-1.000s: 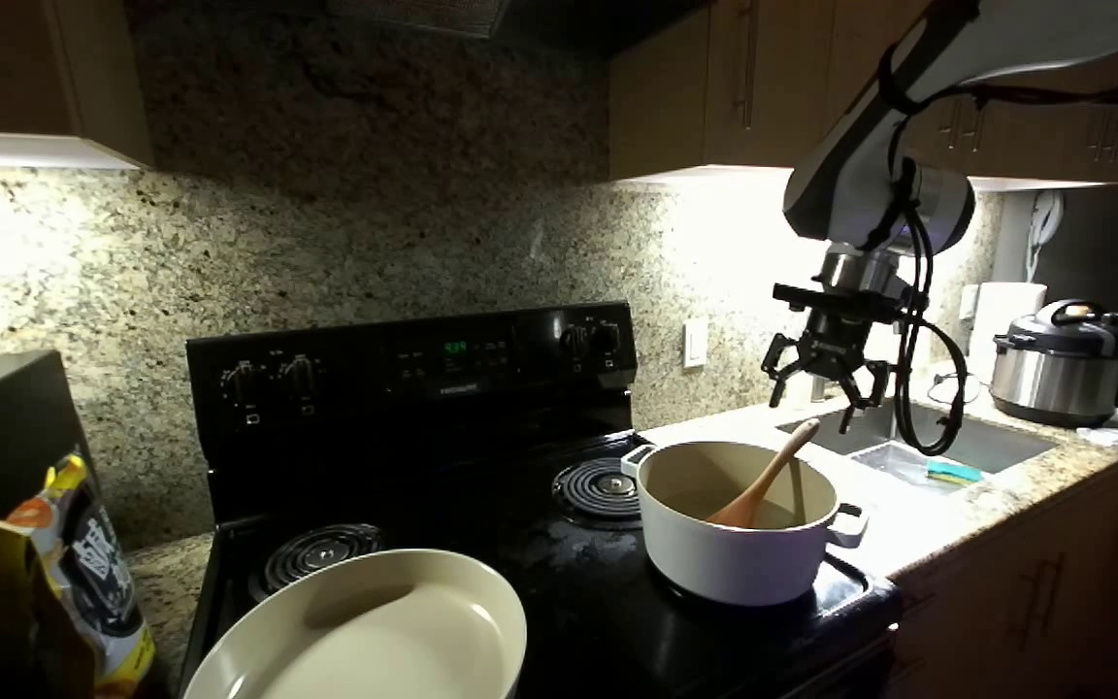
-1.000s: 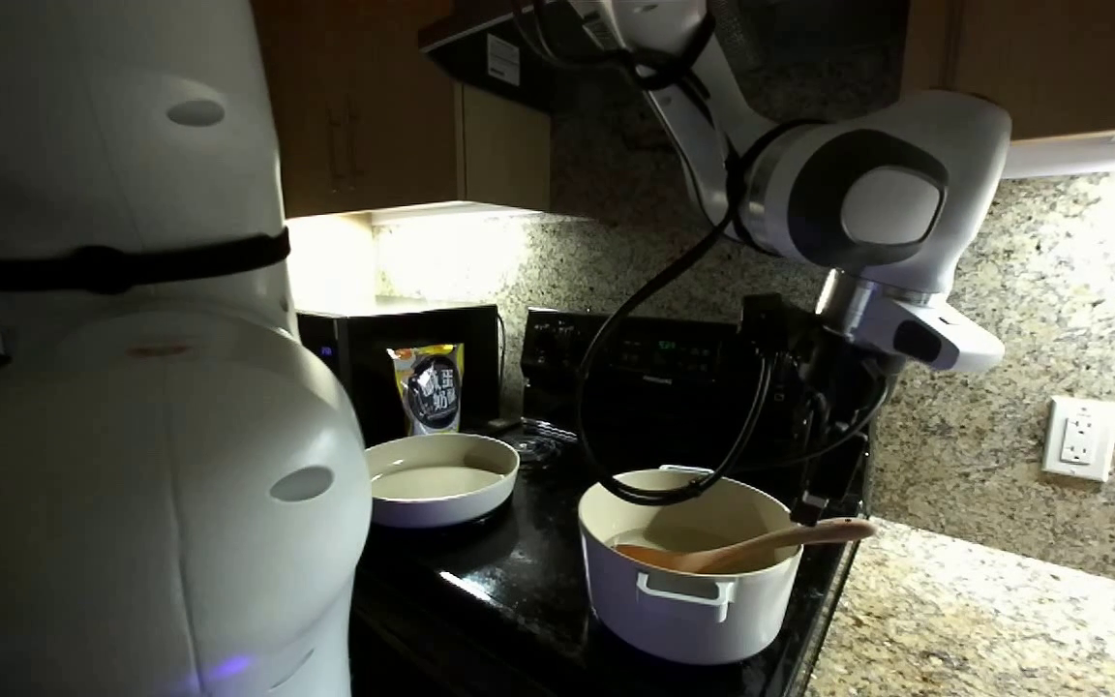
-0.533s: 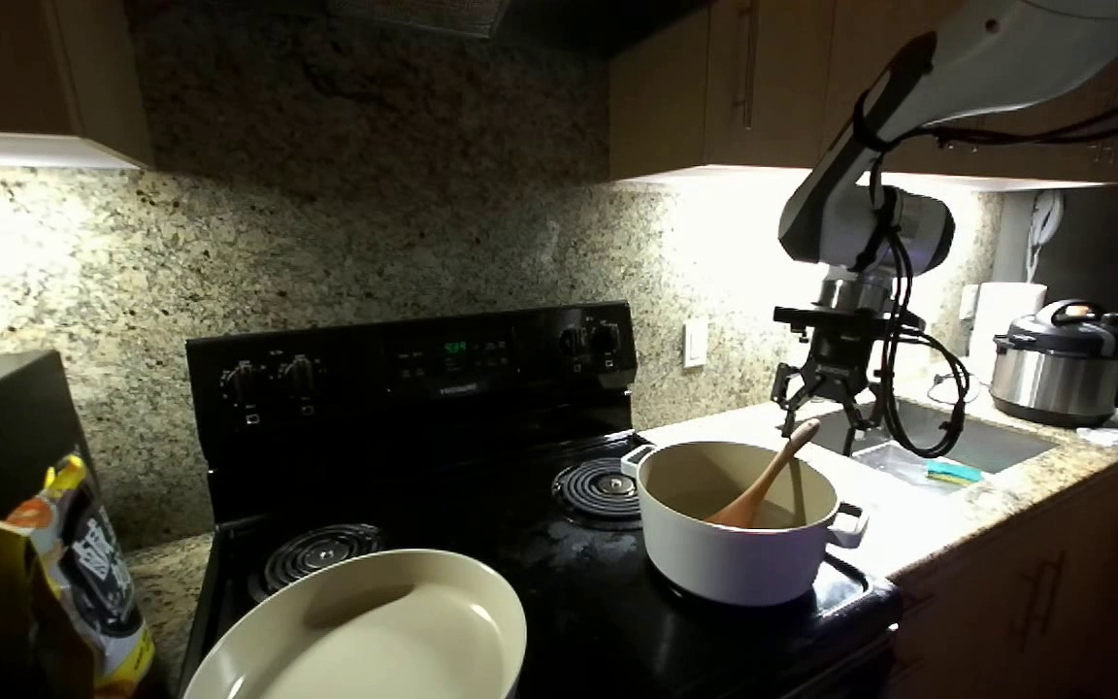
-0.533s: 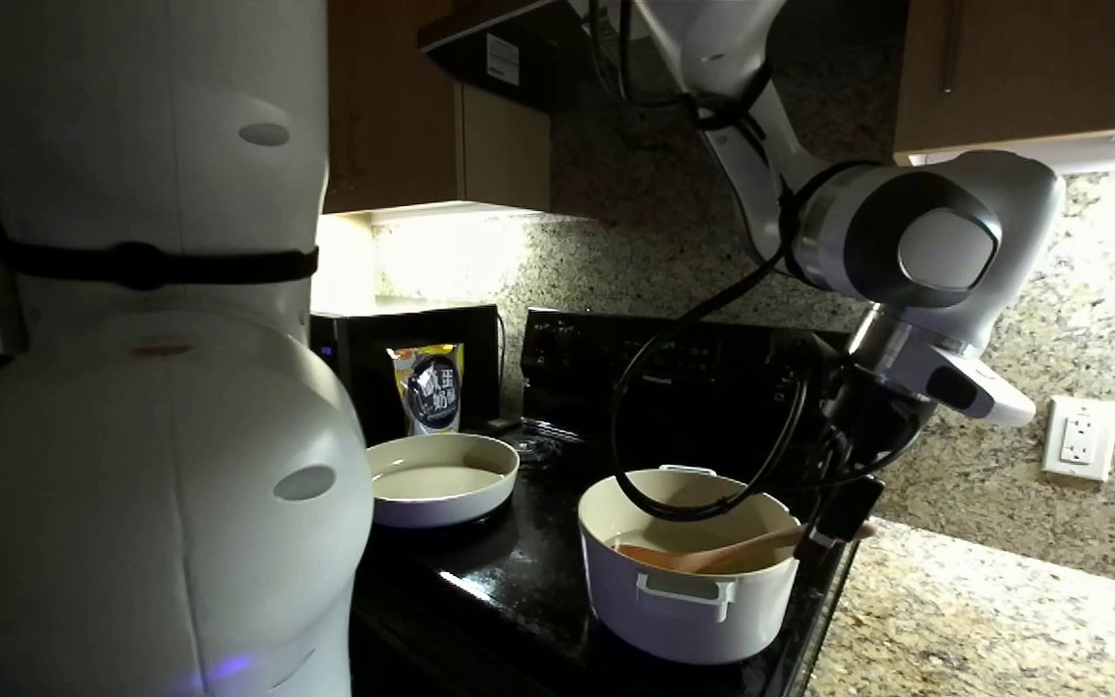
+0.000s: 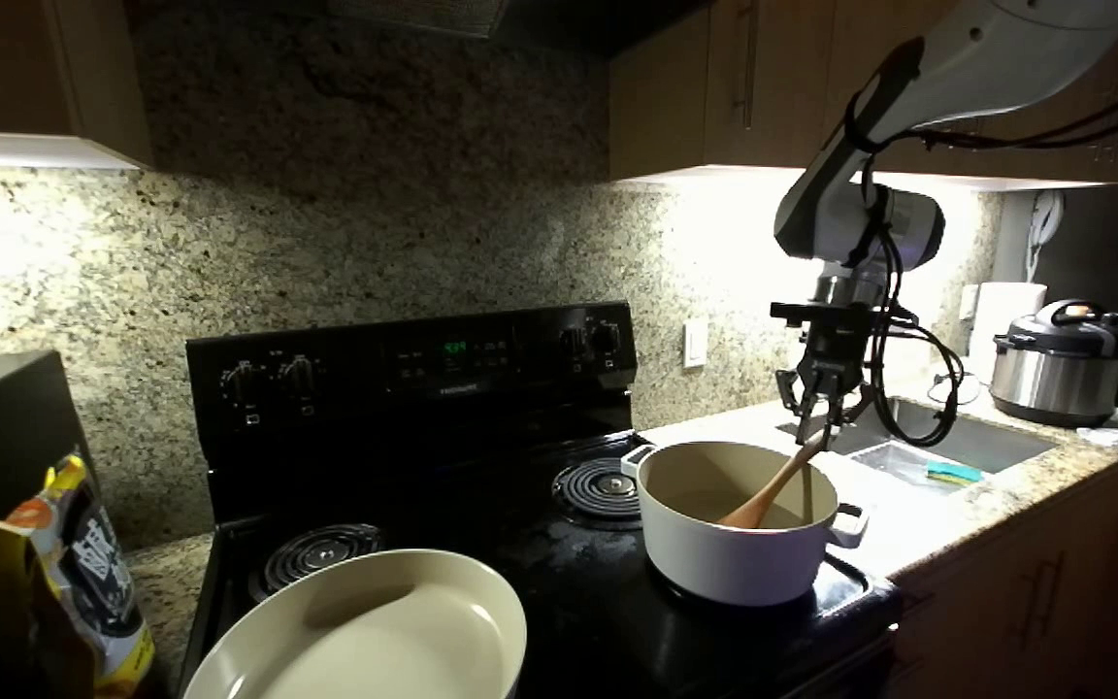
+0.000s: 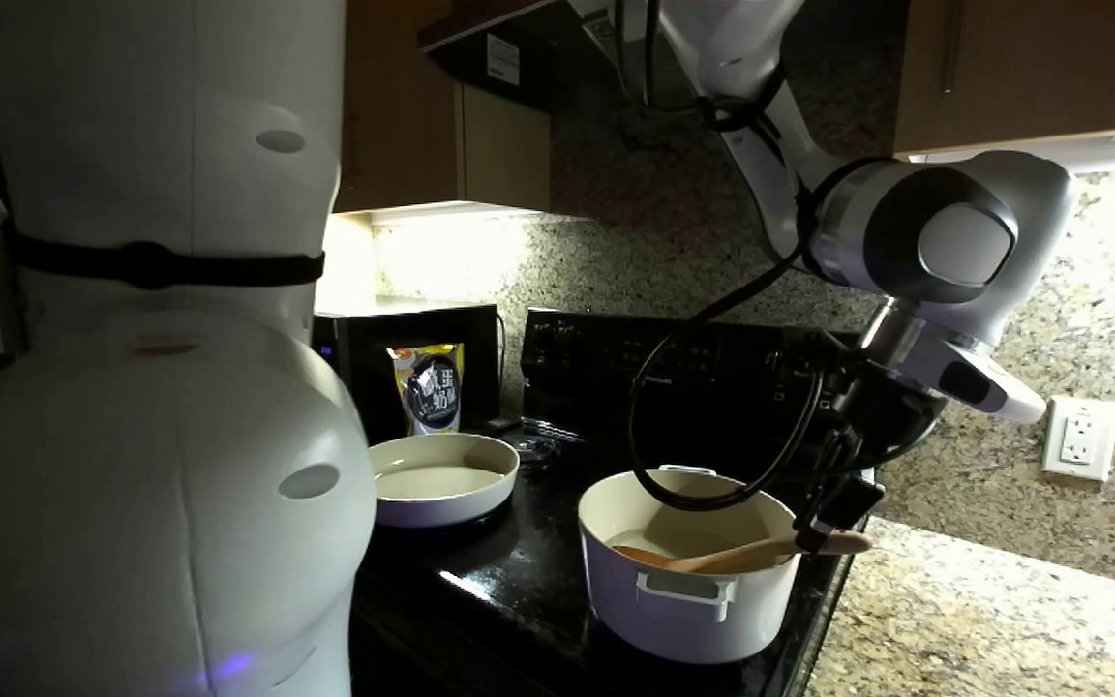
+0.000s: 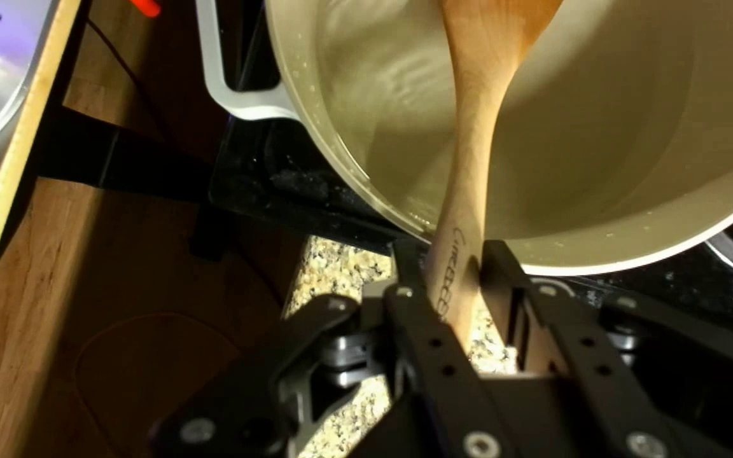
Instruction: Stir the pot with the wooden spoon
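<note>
The gripper (image 7: pixel 454 264) clasps the wooden spoon (image 7: pixel 473 140) just outside the rim of the pot (image 5: pixel 734 568), the spoon's bowl inside the pot. Stirring well likely means keeping the shaft clear of that rim and circling slowly within the pot's wall. An exterior view shows the shaft's end (image 6: pixel 851 543) jutting away from the pot; in the wrist view the gripper hides it.

Your gripper (image 5: pixel 815 435) pinches the wooden spoon (image 5: pixel 771 497) by its upper handle | it leans right, head down in your pot (image 5: pixel 729 565) | pot sits on the right of the stove (image 5: pixel 564 602) | oval dish (image 5: pixel 404 646) near, left of the pot | bag (image 5: pixel 98 568) left of the stove | cooker (image 5: pixel 1059 369) far right, beyond the sink (image 5: pixel 991 445)
</note>
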You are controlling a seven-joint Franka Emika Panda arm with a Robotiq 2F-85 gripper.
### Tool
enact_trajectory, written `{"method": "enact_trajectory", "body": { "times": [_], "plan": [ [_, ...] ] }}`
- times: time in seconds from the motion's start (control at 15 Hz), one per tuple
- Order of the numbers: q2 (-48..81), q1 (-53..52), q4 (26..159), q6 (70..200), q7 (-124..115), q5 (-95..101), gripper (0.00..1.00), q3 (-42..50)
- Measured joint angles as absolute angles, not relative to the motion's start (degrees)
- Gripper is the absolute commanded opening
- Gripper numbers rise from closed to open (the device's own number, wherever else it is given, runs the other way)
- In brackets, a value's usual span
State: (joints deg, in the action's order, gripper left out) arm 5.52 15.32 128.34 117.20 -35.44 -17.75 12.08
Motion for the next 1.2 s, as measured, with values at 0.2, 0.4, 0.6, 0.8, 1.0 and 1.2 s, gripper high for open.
{"method": "enact_trajectory", "body": {
  "times": [0.2,0.4,0.6,0.8,1.0,1.2],
  "plan": [
    [6.2,15.3,127.4,116.6,-36.0,-17.9,0.56,12.2],
    [6.6,15.1,127.1,116.6,-36.0,-18.0,0.76,12.2],
    [7.1,14.8,126.6,116.6,-36.0,-18.0,0.95,12.2],
    [8.0,14.7,126.0,116.6,-36.2,-18.0,1.00,12.3],
    [9.2,14.7,124.9,116.6,-36.6,-18.0,0.75,12.8],
    [10.1,14.7,124.2,116.6,-36.7,-18.1,0.61,13.5]
  ]
}}
